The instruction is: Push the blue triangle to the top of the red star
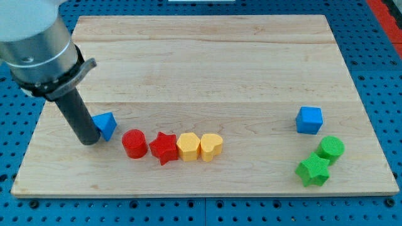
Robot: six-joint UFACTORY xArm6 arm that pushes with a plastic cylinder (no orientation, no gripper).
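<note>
The blue triangle point(105, 124) lies on the wooden board point(207, 63) at the view's left. The red star point(164, 147) sits to its lower right, in a row of blocks. My tip point(90, 140) rests on the board touching the blue triangle's left side, a little below its middle. The rod rises from there toward the view's upper left into the grey arm body. A red cylinder point(134, 144) stands between the triangle and the red star.
A yellow hexagon point(188, 147) touches the red star's right side in the row, and a yellow heart touches the hexagon's right side. At the view's right stand a blue cube point(309, 120), a green cylinder point(330, 149) and a green star point(313, 170).
</note>
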